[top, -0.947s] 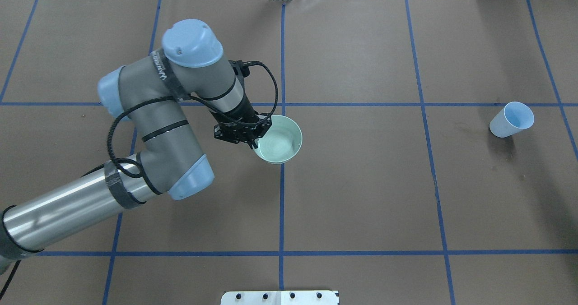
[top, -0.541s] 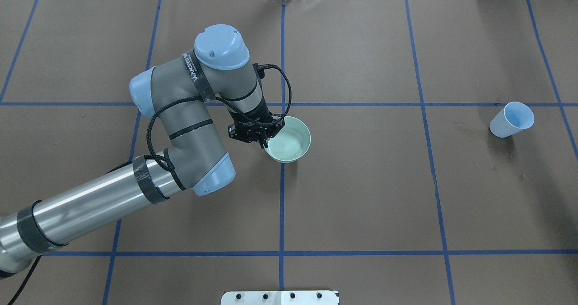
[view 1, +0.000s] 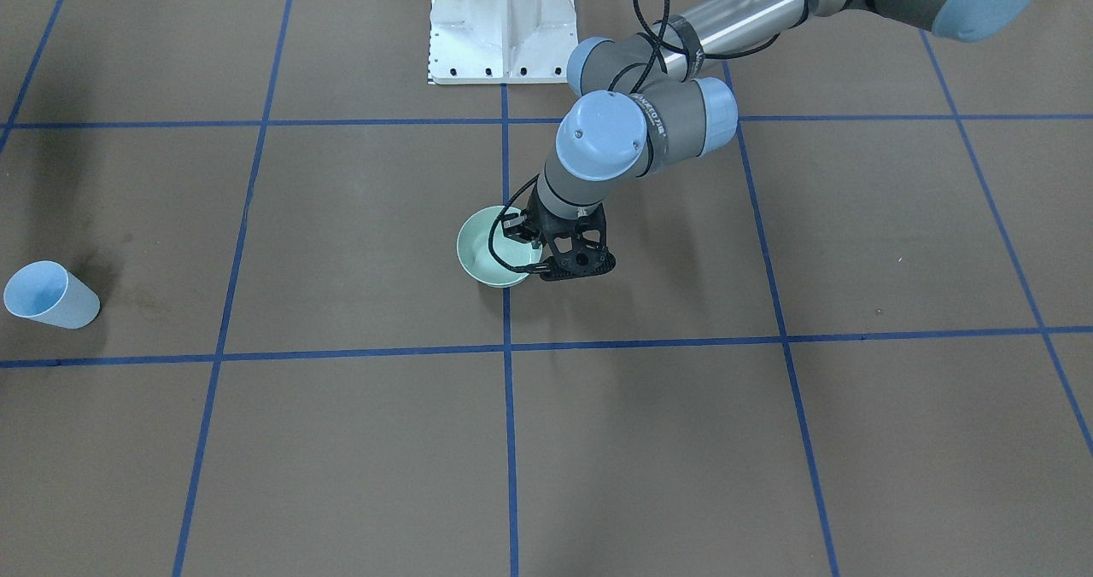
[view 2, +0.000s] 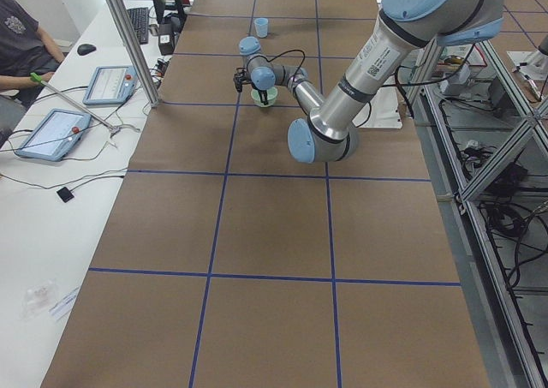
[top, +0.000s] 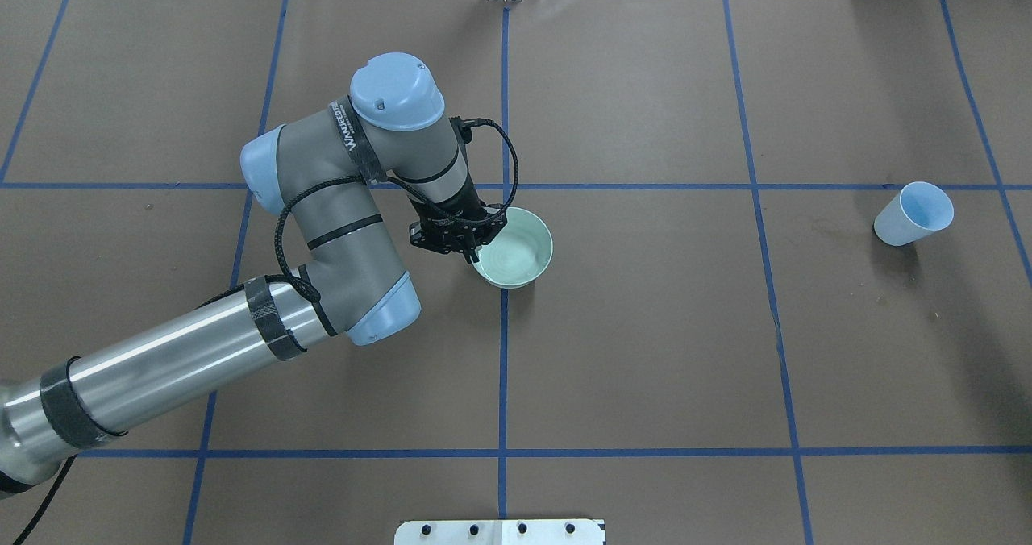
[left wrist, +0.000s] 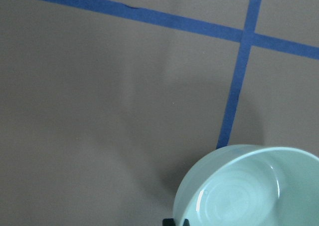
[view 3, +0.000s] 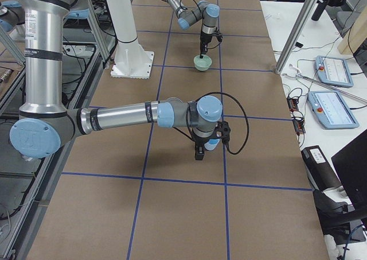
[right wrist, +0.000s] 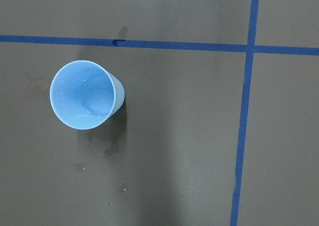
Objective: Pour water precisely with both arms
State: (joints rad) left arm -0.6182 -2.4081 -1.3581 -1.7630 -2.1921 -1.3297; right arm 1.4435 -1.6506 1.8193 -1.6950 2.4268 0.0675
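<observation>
Left gripper [top: 468, 248]: jaws clenched across the left rim of the pale green bowl [top: 516, 248], at the middle of the surface [top: 645, 351], wrist pitched steeply down and elbow folded back toward the robot. Blue cup [right wrist: 85, 94]: upright, mouth up, long axis vertical, well apart from the bowl toward the robot's right, with water [right wrist: 89, 111] judged from faint glints inside; it lies below the right gripper [view 3: 200, 152], the nearer one, whose forearm runs level with its wrist pointing down. Right jaws: state cannot be told.
</observation>
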